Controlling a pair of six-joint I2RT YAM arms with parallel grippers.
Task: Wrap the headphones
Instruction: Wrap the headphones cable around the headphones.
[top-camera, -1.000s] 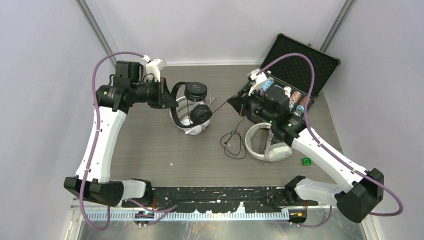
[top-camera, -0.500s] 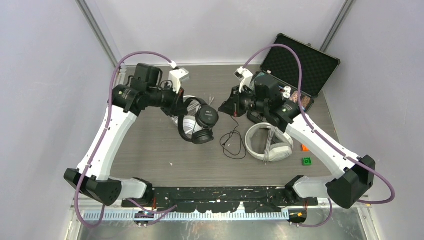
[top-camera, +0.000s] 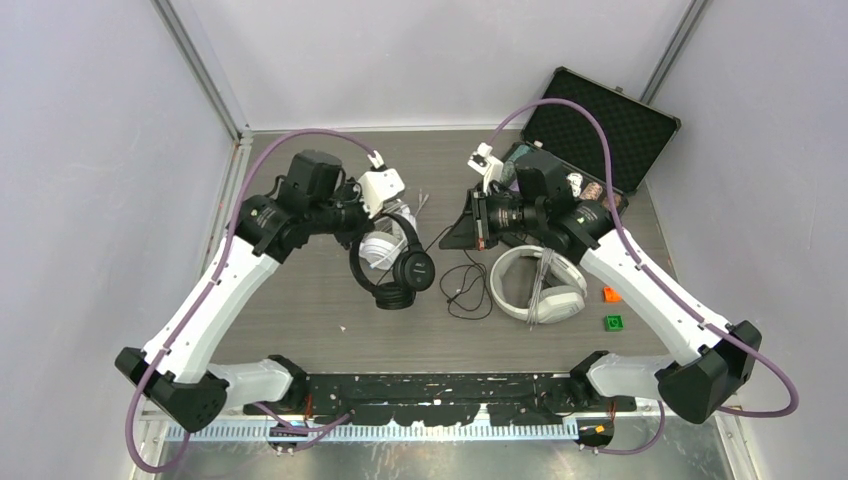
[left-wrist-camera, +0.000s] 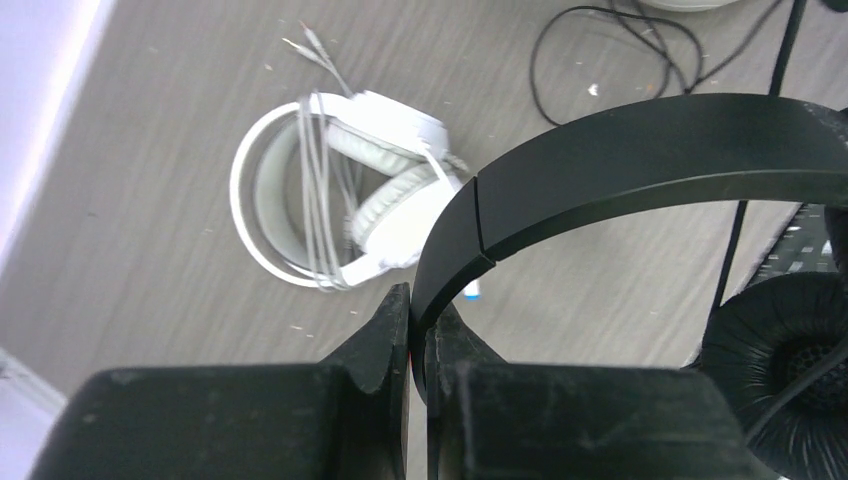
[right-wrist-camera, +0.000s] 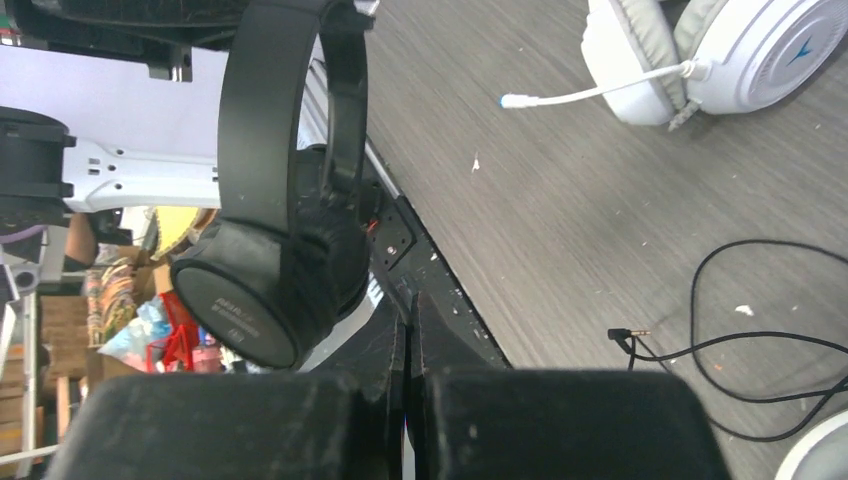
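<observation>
From above, the black headset (top-camera: 398, 268) hangs over the worktop (top-camera: 320, 300), a little toward 9 o'clock of its middle. It is held near the middle of its headband: the left wrist view shows the left jaws clamped on that band.

Under it, toward 10 o'clock, lies a white headset (left-wrist-camera: 395, 215). Its thin cord is drawn in several turns across band and cups, and the plug ends poke out toward 12. A second white headset (top-camera: 557, 300) lies flat at about 4 o'clock of the middle, with strands of cord across it in the same way. Both look finished, though how snug the turns are is hard to judge.

The black one is the piece in hand, and its wrapping looks barely begun. Its black cable (top-camera: 466, 290) sprawls in loose loops on the worktop at roughly 3 o'clock of the hanging cups. The plug (right-wrist-camera: 622, 334) lies free on the surface, and one stretch of cable runs straight away from an ear cup.

The right jaws, at 2 o'clock of the black headset, are pressed together; whether they pinch that thin cable I cannot tell. What remains, by my reckoning, is to wind the loose cable round the black band or cups, secure the plug and set the headset down. The open case (top-camera: 600, 125) at 1 o'clock plays no part.
</observation>
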